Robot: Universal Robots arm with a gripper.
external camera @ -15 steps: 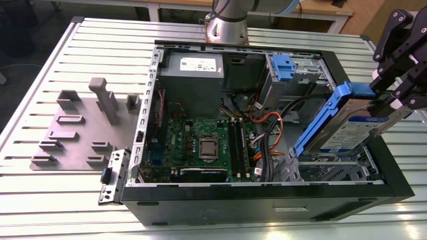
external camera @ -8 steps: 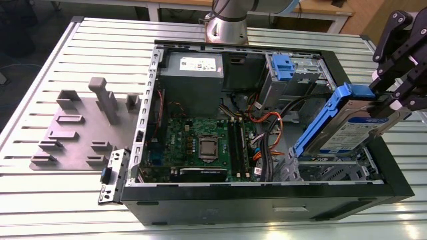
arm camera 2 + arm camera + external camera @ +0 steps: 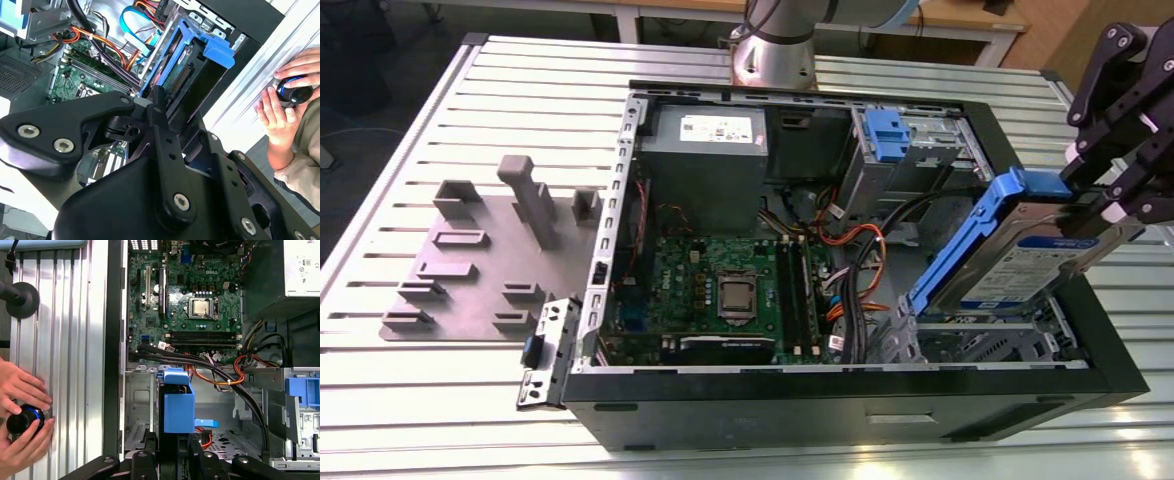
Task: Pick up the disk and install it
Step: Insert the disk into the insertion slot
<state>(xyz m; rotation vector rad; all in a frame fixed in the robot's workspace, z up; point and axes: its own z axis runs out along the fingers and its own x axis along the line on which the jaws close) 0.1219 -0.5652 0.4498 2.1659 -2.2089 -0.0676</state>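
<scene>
- Tool (image 3: 1110, 205) clamped on the upper end of the disk (image 3: 1025, 262). The disk hangs tilted below the tool, its lower end dipping into the open computer case (image 3: 854, 400).
- Step, as I read it: install. The pick-up is done, and the disk is not yet seated in the drive bay (image 3: 987, 345) beneath.
- Seating likely calls for squaring the blue carrier to the bay.

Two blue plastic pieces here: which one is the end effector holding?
The disk in its blue carrier, tilted over the drive bay; the blue latch stands upright, apart from it.
</scene>
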